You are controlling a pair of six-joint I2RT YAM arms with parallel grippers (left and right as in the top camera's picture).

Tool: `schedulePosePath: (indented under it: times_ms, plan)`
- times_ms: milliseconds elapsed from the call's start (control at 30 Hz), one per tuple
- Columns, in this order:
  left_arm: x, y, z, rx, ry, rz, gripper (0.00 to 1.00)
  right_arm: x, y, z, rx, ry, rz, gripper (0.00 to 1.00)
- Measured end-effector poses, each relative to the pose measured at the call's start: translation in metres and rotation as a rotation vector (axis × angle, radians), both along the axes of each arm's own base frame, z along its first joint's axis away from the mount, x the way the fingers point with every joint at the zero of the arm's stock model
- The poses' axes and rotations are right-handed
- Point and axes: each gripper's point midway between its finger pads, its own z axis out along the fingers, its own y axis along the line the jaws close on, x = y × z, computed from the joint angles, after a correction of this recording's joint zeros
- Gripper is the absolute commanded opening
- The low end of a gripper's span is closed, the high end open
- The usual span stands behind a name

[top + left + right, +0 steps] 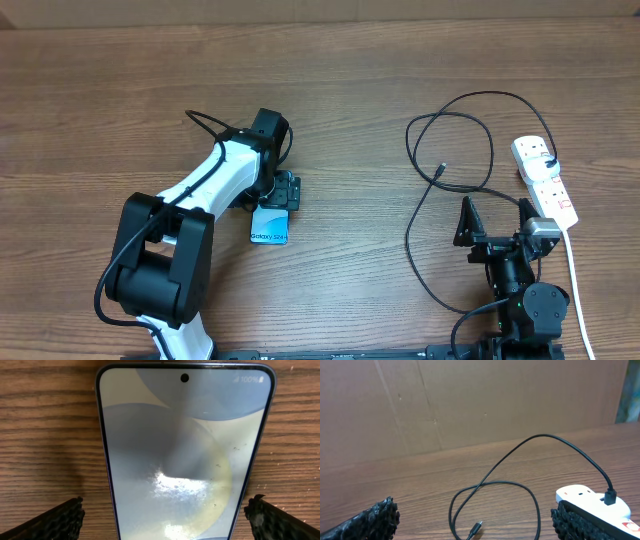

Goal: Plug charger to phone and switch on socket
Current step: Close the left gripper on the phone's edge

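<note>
The left gripper [165, 522], fingers spread wide, straddles the slick, glass-faced phone [185, 450], likely best pinched by its long edges, while the equally splayed right gripper [477, 520] frames the limp charger [540, 436], its metal tip lying just ahead between the fingers.

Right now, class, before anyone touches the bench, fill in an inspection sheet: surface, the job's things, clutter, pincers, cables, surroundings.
Surface: wooden table, bare grain.
Job's things: phone flat, screen up and lit; power strip at the right; switch state cannot be told.
Clutter: nothing seen.
Pincers: left pincer open, straddling the phone; right pincer open, empty, beside the power strip.
Cables: charger cable looped loosely, plug head in the power strip, free plug lying on the table, not in the phone; white cord runs to the near edge.
Surroundings: brown panel behind the table.
</note>
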Motion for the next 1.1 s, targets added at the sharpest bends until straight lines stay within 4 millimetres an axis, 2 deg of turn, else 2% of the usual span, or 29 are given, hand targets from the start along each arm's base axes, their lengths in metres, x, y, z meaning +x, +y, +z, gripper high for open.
schedulePosePath:
  times_ms: [467, 733, 867, 1100]
  plan:
    - [-0.0012, -0.0002, -0.0006, -0.002, 0.004, 0.000, 1.00, 0.0000, 0.0001, 0.0001, 0.000, 0.000, 0.000, 1.00]
    - [-0.0076, 0.0000, -0.0095, -0.013, 0.010, 0.000, 1.00, 0.0000, 0.0000, 0.0000, 0.000, 0.000, 0.000, 1.00]
    - [-0.0078, -0.0001, -0.0098, -0.018, -0.005, 0.000, 0.92, 0.0000, 0.0000, 0.0000, 0.000, 0.000, 0.000, 1.00]
    - [-0.0072, -0.0006, -0.0096, -0.023, -0.012, 0.007, 0.84, 0.0000, -0.0001, 0.0001, 0.000, 0.000, 0.000, 1.00]
